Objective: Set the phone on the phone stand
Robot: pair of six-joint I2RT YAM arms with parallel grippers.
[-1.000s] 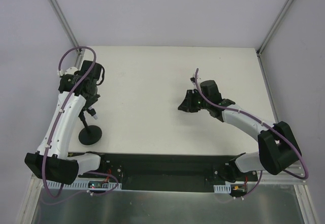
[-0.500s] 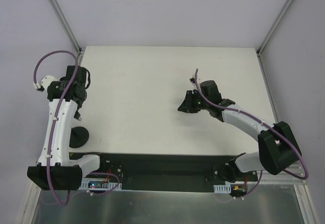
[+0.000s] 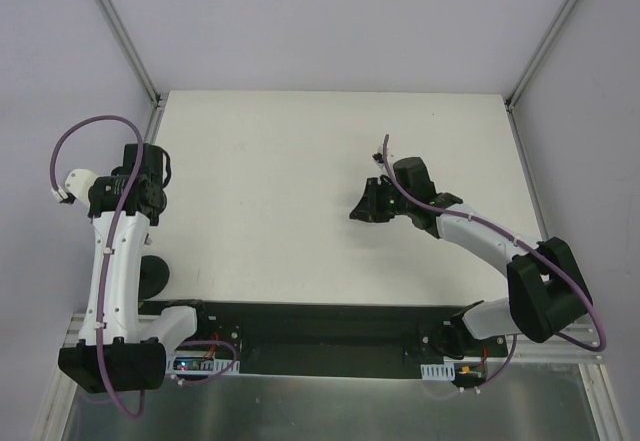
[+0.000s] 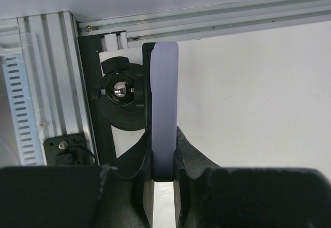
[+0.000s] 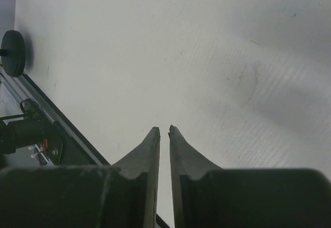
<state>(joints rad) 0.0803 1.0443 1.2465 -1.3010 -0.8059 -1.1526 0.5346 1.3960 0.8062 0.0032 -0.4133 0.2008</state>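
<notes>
My left gripper (image 4: 164, 158) is shut on the phone (image 4: 164, 104). The phone shows edge-on as a pale strip sticking out ahead of the fingers. The phone stand (image 4: 120, 100) is just left of the phone's edge, seen from above, with its round black base and a shiny joint on top. In the top view the stand's base (image 3: 153, 274) sits by the table's near left corner, partly hidden by the left arm, and the left gripper (image 3: 150, 173) is above it. My right gripper (image 5: 164, 131) is shut and empty, low over bare table (image 3: 358, 211).
An aluminium frame rail (image 4: 207, 18) and the black mounting bar (image 3: 320, 326) border the stand's corner. The stand's disc also shows at the far left of the right wrist view (image 5: 12, 52). White walls enclose the table on three sides.
My left arm has swung left toward the table's left edge with the phone. The stand's base now shows further left than a second ago. The right arm has not moved.
</notes>
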